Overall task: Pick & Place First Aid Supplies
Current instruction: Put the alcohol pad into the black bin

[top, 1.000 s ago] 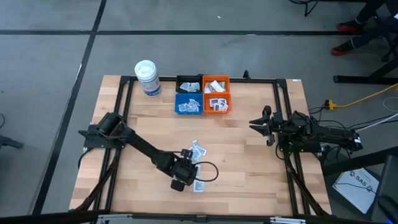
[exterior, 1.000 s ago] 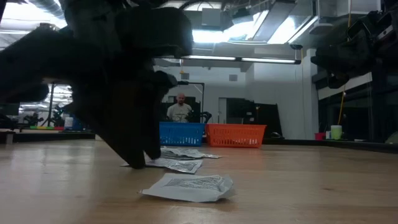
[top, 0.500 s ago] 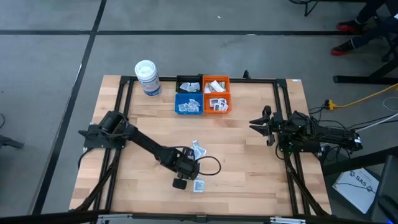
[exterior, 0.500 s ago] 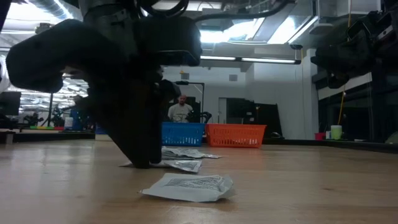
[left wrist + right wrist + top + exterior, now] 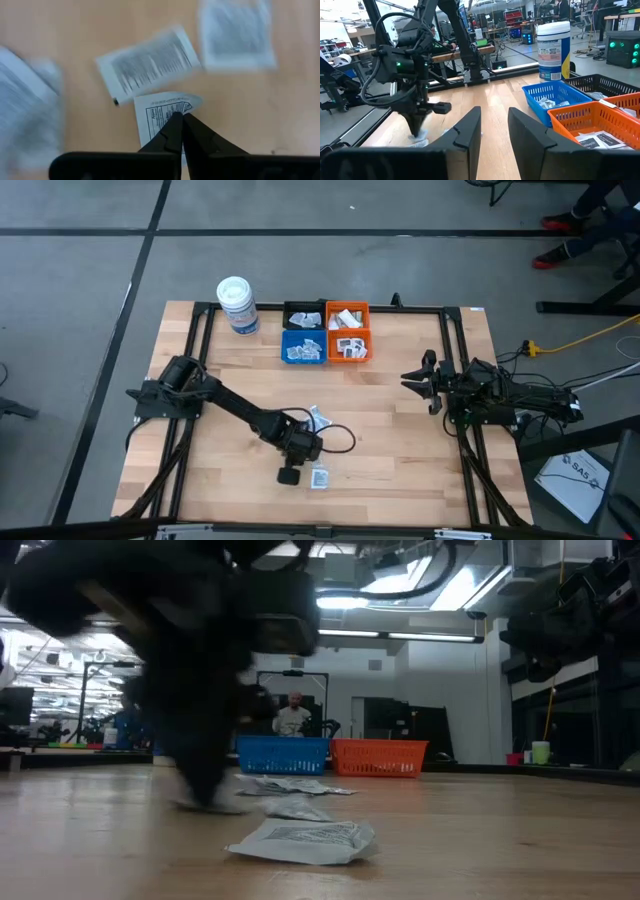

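**Left hand clamped on a sachet at mid-bench**

Wooden slats form the bench (image 5: 400,430), framed by black rails over a grey floor. Left hand (image 5: 181,119), lowered near the bench's front centre, has its fingers pinched together on the edge of a small flat white sachet with printed text (image 5: 159,116). Several similar white sachets (image 5: 318,418) lie just beside it, one (image 5: 305,839) apart nearer the front edge. Right hand (image 5: 418,380) hangs at the right side, fingers parted, gripping nothing. Blue, orange and black plastic bins (image 5: 326,333) sit at the rear, beside a white cylindrical tub (image 5: 237,304).
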Controlling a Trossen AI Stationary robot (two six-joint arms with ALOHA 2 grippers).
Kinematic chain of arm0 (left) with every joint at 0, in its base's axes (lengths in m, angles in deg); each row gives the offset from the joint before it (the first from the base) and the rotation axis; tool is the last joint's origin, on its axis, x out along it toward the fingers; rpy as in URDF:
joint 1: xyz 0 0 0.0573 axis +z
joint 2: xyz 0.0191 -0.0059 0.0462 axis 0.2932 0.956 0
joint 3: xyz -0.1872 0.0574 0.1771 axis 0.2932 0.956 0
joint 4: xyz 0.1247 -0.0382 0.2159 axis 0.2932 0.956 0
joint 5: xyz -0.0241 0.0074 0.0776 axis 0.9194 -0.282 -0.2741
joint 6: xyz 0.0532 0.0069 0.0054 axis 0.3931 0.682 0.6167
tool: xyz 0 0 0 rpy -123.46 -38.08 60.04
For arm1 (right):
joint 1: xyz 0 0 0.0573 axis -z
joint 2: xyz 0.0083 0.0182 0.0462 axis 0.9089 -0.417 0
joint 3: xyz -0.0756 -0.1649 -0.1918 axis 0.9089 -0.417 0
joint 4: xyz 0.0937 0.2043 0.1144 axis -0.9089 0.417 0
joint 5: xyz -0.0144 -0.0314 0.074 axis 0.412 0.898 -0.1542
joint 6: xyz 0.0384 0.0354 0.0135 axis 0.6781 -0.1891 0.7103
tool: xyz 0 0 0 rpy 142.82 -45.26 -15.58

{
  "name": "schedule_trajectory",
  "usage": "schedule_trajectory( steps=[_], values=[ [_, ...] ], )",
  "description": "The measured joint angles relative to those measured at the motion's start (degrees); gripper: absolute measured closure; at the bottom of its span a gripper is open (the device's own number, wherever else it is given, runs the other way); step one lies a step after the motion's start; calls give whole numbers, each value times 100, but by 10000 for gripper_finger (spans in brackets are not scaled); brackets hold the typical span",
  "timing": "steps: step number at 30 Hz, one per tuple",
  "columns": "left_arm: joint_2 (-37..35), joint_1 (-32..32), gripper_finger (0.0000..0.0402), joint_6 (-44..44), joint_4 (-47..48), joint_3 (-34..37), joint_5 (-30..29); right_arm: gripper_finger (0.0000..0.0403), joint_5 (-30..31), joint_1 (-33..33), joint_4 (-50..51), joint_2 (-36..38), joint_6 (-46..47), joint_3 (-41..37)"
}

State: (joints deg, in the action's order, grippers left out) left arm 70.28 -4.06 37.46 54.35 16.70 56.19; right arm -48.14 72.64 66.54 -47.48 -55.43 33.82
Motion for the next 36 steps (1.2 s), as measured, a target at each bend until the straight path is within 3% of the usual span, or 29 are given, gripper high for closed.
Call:
schedule_trajectory(
  steps=[3, 10, 21, 36],
  values=[
    [-293, 93, 399, 38, 99, 16, 590, 303, 1, -2, 0, -1, 1, 0],
    [-867, 545, 400, 251, -22, -2, 1375, 303, 0, -2, 0, 0, 1, -2],
    [-1661, 1357, 399, 210, -1220, -15, 2783, 303, 2, 0, 0, -2, 2, -2],
    [-1798, 2282, 399, -296, -2619, -20, 4715, 303, 0, 0, 0, 0, 0, 0]
  ],
)
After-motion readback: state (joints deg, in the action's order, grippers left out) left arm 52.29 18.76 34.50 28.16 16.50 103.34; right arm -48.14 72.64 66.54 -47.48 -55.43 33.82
